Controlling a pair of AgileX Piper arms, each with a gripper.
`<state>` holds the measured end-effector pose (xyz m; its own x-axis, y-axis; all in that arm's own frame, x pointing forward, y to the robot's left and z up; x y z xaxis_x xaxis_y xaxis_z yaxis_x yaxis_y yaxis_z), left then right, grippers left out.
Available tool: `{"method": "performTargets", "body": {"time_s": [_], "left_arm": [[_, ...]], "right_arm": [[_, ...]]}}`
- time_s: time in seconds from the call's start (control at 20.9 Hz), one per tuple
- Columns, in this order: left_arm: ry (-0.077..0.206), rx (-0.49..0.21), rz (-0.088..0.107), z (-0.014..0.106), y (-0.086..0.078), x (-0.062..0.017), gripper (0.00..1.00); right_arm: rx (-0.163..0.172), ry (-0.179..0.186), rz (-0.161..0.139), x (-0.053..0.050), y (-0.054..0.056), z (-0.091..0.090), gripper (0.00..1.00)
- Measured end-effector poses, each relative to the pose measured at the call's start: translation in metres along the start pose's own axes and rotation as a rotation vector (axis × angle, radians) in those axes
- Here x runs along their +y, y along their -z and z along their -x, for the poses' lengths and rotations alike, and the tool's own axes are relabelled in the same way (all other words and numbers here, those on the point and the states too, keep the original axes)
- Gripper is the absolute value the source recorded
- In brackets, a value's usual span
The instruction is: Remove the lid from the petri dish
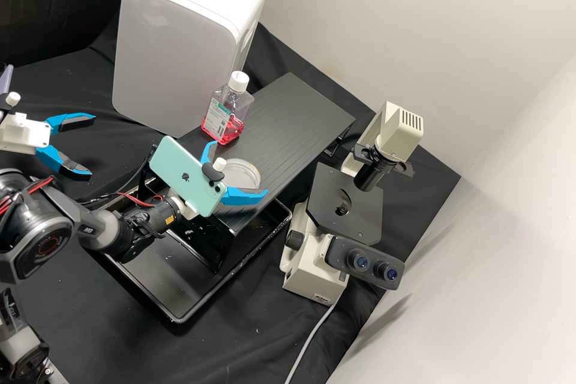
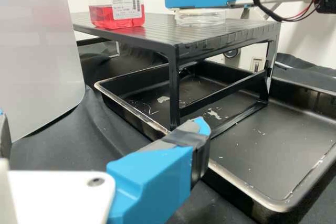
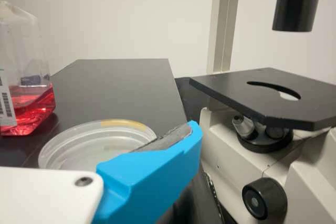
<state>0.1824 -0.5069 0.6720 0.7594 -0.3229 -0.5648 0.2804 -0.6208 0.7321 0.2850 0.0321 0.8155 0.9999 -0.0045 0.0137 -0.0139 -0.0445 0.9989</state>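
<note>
By shelf (image 1: pixel 300 114) edge, petri dish (image 1: pixel 243 173) between right fingers (image 1: pixel 246 195)

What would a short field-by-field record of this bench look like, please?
Petri dish: on the black shelf
Lid: apparently on the dish
Right gripper: open, one finger on either side of the dish
Left gripper: open, over the bench, away from the shelf
Flask: red liquid, upright on the shelf behind the dish
Microscope: beside the shelf

Petri dish (image 1: pixel 247 173) partly hidden behind right gripper (image 1: pixel 239 169). Flask (image 3: pixel 21 85) neck cut off in right wrist view; label (image 3: pixel 5 106) print unreadable.
</note>
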Motion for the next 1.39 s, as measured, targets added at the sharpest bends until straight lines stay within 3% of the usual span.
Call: {"method": "performTargets", "body": {"time_s": [0.48, 0.81, 1.39], "left_arm": [[0.000, 0.000, 0.000, 0.0000, 0.0000, 0.0000, 1.00], [0.000, 0.000, 0.000, 0.0000, 0.0000, 0.0000, 1.00], [0.000, 0.000, 0.000, 0.0000, 0.0000, 0.0000, 1.00]], "right_arm": [[-0.017, 0.012, -0.001, -0.0042, -0.0048, -0.0030, 1.00], [-0.017, 0.010, 0.018, -0.0041, -0.0044, -0.0033, 1.00], [-0.028, 0.020, 0.015, -0.0083, -0.0070, -0.0067, 1.00]]}}
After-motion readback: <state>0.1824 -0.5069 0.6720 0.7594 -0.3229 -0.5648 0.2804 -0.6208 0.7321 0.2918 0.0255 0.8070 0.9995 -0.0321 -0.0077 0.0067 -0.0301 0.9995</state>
